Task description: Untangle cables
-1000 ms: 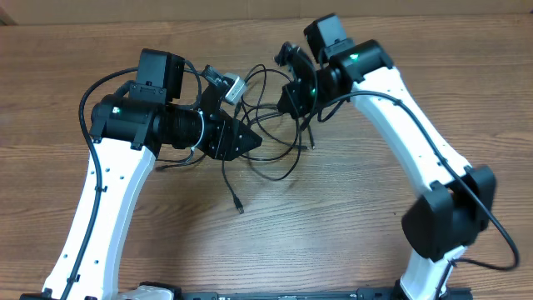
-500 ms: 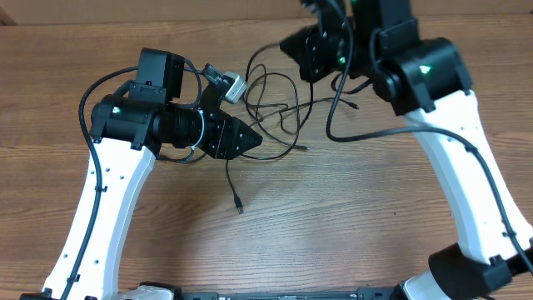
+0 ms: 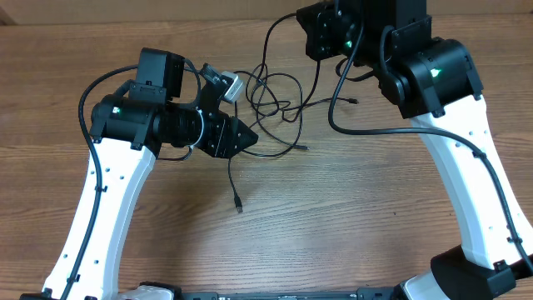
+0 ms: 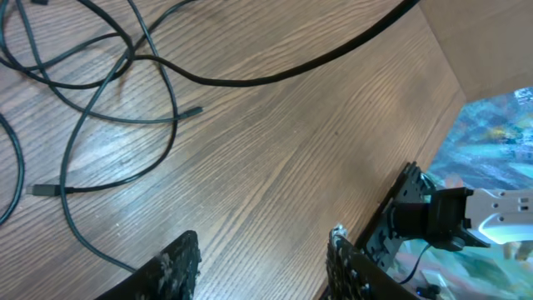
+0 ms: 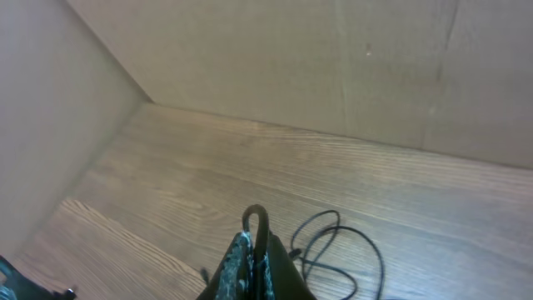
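The wooden table (image 3: 358, 208) carries the cables (image 3: 276, 98), a loose knot of black cords lying between the two arms. The right arm (image 3: 433, 75) stands high at the far edge, probably to draw one strand out of the knot. Its right gripper (image 5: 254, 247) is pressed together on a cord loop (image 5: 255, 215), though which cord this is cannot be traced from overhead. The left gripper (image 4: 262, 242) hovers beside the knot, spread and empty, placed to pin the rest. One plug tip (image 3: 239, 207) trails nearer.
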`<control>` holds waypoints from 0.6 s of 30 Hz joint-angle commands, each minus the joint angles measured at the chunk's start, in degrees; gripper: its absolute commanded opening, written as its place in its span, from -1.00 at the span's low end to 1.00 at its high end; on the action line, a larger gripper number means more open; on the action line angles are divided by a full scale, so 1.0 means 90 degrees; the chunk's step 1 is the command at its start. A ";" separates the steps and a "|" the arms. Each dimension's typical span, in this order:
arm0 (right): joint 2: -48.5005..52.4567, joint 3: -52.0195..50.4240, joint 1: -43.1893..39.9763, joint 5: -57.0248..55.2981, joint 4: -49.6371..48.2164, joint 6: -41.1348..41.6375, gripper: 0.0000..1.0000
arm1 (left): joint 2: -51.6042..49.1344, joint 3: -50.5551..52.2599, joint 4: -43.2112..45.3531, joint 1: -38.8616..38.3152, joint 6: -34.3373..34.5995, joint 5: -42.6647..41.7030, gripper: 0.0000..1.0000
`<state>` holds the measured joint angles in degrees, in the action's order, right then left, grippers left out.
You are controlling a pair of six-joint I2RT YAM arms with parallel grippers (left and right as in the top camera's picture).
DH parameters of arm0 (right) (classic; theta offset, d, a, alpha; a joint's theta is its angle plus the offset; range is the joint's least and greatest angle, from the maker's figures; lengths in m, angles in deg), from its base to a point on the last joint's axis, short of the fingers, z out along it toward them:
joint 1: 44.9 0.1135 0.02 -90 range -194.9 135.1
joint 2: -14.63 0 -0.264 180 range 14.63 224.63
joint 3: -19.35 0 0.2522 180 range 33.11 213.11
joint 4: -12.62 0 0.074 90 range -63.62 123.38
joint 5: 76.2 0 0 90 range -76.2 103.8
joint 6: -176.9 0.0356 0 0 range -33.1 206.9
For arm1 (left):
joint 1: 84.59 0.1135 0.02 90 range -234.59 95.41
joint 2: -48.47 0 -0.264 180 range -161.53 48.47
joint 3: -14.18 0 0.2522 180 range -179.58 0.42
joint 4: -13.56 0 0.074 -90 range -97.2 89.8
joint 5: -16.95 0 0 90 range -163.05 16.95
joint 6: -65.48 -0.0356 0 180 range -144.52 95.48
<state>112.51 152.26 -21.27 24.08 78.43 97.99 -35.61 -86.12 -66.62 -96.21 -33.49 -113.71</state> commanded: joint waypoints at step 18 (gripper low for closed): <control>-0.0155 0.0141 -0.0209 0.0112 -0.0109 0.0952 -0.92 | -0.0471 0.0034 0.0211 -0.0002 0.0189 0.0891 -0.06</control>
<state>112.49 152.26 -21.31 39.03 76.27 110.84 -38.29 -86.12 -64.23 -96.21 -33.03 -106.11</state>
